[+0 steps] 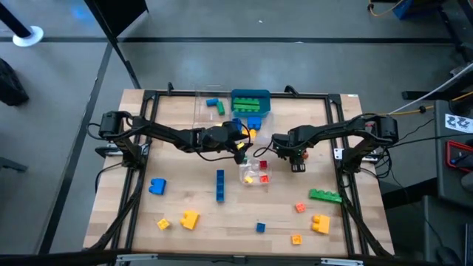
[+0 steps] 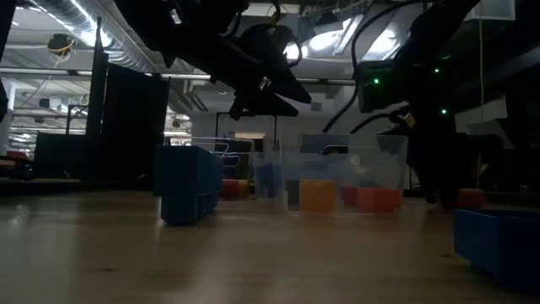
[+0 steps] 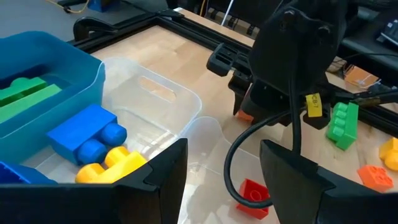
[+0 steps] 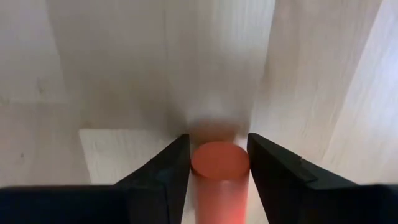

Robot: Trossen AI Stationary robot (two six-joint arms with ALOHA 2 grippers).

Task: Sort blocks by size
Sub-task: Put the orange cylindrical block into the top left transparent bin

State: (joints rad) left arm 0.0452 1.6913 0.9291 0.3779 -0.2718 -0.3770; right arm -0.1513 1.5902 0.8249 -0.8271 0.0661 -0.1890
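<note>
Your right gripper (image 4: 217,168) points down at the table (image 4: 112,74), with a small orange-red block (image 4: 219,163) between its fingers: not yet closed on the block. The block shows its round end and side. Your left gripper (image 3: 224,180) hangs open above the clear tub (image 3: 155,106).

Orange block (image 4: 219,177) — lower end cut off.

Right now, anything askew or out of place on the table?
Nothing spilled or damaged. Loose blocks lie scattered unsorted on the table, e.g. the long blue bar and a green bar. The right gripper is part open around a small orange-red piece. The left gripper hovers empty over the clear tubs.
</note>
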